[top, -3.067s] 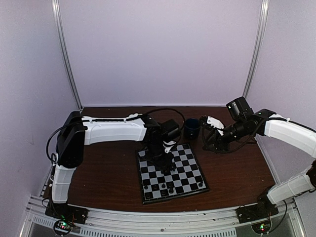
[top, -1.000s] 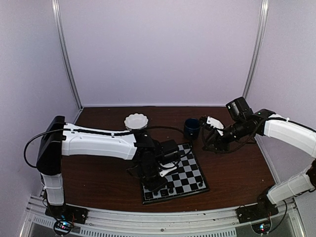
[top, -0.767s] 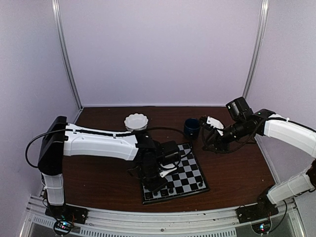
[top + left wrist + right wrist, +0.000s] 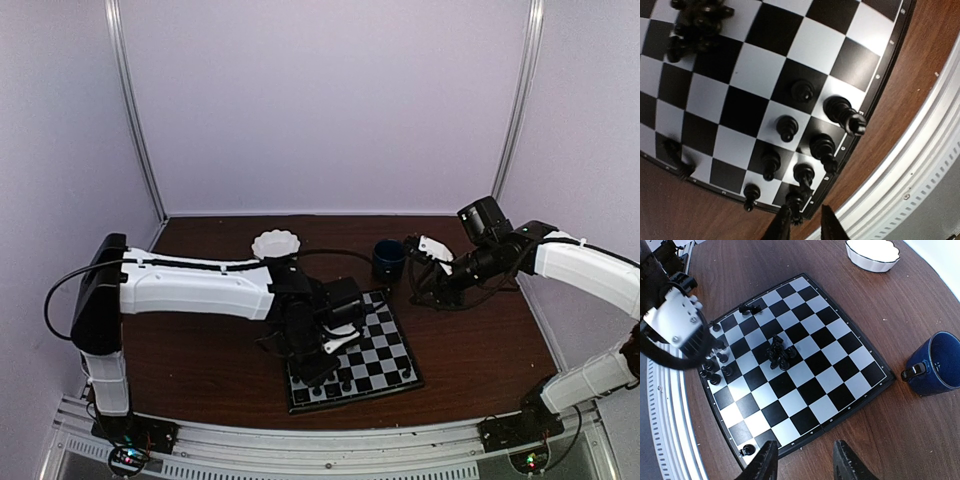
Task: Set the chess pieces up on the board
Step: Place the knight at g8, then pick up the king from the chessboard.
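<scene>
step in hand: setting a piece [image 4: 796, 204] on the near edge row of the board [image 4: 760, 70]. left fingers [image 4: 784, 226] sit low over that edge square with a narrow gap, and the piece is right at one tip. we can't tell if it's pinched or let go. other pieces [image 4: 822, 147] stand in two short rows by that corner. a pile [image 4: 779, 354] lies tangled mid-board, so we judge the task only a little over half done.

next move, we think: make sure the fingers part, then lift straight up, since the neighbours stand close and tip easily. then go to the pile and pick one out cleanly.

pose: left arm [image 4: 190, 285] reaches in from the left, wrist bent down over the near-left corner. right arm [image 4: 580, 265] hangs above the counter [image 4: 200, 360] past the far-right corner, near the mug [image 4: 935, 362]. right fingers [image 4: 766, 462] are wide and hold nothing.
</scene>
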You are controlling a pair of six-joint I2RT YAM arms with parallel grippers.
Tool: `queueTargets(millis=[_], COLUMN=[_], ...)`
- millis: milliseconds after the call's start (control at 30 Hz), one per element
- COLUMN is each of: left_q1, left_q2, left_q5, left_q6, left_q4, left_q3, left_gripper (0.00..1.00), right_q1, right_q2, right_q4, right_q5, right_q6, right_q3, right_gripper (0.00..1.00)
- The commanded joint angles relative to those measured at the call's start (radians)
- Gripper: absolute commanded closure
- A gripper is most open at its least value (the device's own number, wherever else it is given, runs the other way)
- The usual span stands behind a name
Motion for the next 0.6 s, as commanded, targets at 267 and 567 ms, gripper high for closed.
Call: queueTargets(millis=[267,567], left_q1=[0.177,0.201], left_q2=[-0.157,0.006], left_q5=[-0.199,-0.108], left_q6=[-0.169,-0.230], left_q4=[0.000,0.072], left_q3=[-0.029,0.009], left_gripper=[0.65,0.62], right_q1=[-0.008,-0.009], right_q2=[-0.014,-0.014], right_q4=[0.003,0.004], right_q5=[-0.014,-0.009], right_q6=[0.006,-0.001], right_q3=[-0.003,-0.005], right_gripper=[0.60,0.60])
